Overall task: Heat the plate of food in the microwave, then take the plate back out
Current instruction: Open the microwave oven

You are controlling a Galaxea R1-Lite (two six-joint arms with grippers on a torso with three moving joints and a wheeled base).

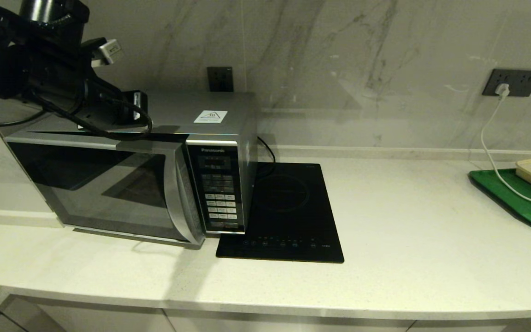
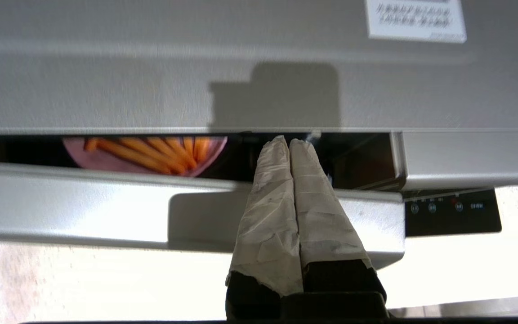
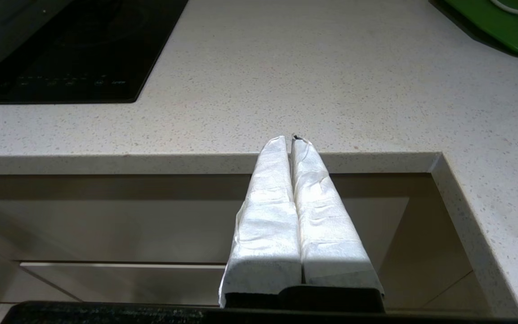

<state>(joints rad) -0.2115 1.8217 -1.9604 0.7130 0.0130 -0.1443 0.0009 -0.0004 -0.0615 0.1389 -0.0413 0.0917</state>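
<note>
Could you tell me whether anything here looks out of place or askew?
Only the microwave door: it stands slightly ajar, and the plate of fries shows through the gap. The shut left pincer points at that gap from above.

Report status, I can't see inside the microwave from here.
Left gripper shut, empty, at the door gap atop the microwave. Door ajar; plate of food inside. Right gripper shut, parked off the counter edge. Nothing blocking.

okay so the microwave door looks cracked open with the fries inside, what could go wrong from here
1. The left gripper, shut, points into the gap above the microwave door; its tips could get pinched or slip off the door's edge.
2. The plate of food sits just behind the door; a gripper reaching in could knock the fries.
</note>
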